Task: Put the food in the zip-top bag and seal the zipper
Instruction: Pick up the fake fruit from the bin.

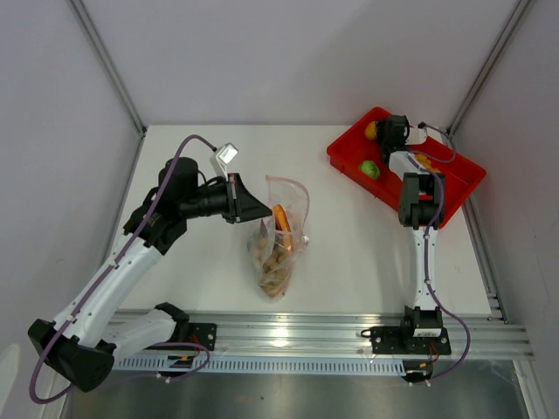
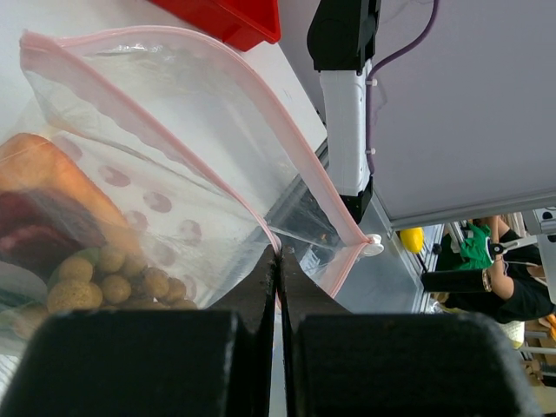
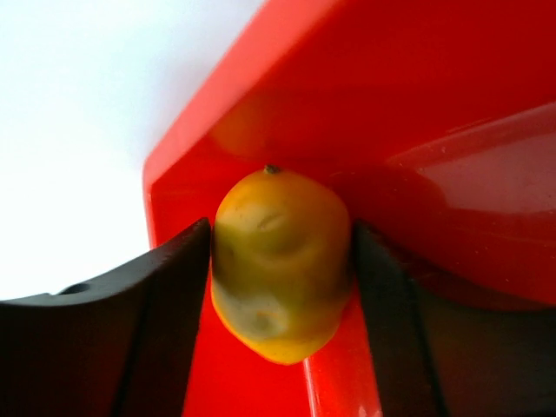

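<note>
top view: the zip-top bag point(image 1: 281, 234) is seen mid-table, its left edge met by the left gripper point(image 1: 238, 199); the right gripper point(image 1: 384, 131) is set in the red tray's point(image 1: 463, 175) far corner.
left wrist: the bag's pink zipper rim is pinched between closed fingers point(image 2: 130, 365).
right wrist: a yellow-orange fruit point(image 3: 278, 261) is clamped between both fingers.

Crinkly plastic bag point(image 1: 293, 196), smooth matt fruit point(image 3: 278, 261)

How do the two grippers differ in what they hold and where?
The left gripper is pinched fully shut on the thin edge of the zip-top bag, at the middle of the table. The right gripper stands wider, jaws against both sides of a yellow fruit in the red tray. Both grip a task item.
</note>
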{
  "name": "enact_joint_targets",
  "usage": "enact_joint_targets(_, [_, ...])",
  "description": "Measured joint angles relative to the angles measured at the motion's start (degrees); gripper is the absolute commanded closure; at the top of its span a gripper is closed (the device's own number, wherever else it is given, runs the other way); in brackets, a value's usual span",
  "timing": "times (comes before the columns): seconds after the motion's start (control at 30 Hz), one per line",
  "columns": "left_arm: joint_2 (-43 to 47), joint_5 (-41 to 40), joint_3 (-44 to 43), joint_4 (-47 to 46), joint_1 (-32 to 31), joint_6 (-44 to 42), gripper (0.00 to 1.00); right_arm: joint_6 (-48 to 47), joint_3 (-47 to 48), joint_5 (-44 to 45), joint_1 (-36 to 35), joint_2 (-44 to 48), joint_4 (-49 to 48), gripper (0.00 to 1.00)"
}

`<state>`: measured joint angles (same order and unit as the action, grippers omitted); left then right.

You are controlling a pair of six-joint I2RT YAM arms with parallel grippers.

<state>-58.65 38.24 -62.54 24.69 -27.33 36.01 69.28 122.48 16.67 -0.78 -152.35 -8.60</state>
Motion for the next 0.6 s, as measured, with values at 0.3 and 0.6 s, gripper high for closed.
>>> enact_joint_targets(0.3, [-0.35, 0.79, 1.53, -0.68, 0.00, 0.48, 0.99, 0.70, -2.36, -1.53, 0.13, -0.11, -3.65, 0.65])
enact_joint_targets(0.6, [-0.33, 1.01, 2.27, -0.92, 0.00, 1.62, 0.99, 0.31, -11.37, -4.31, 0.20, 4.74, -8.11, 0.98])
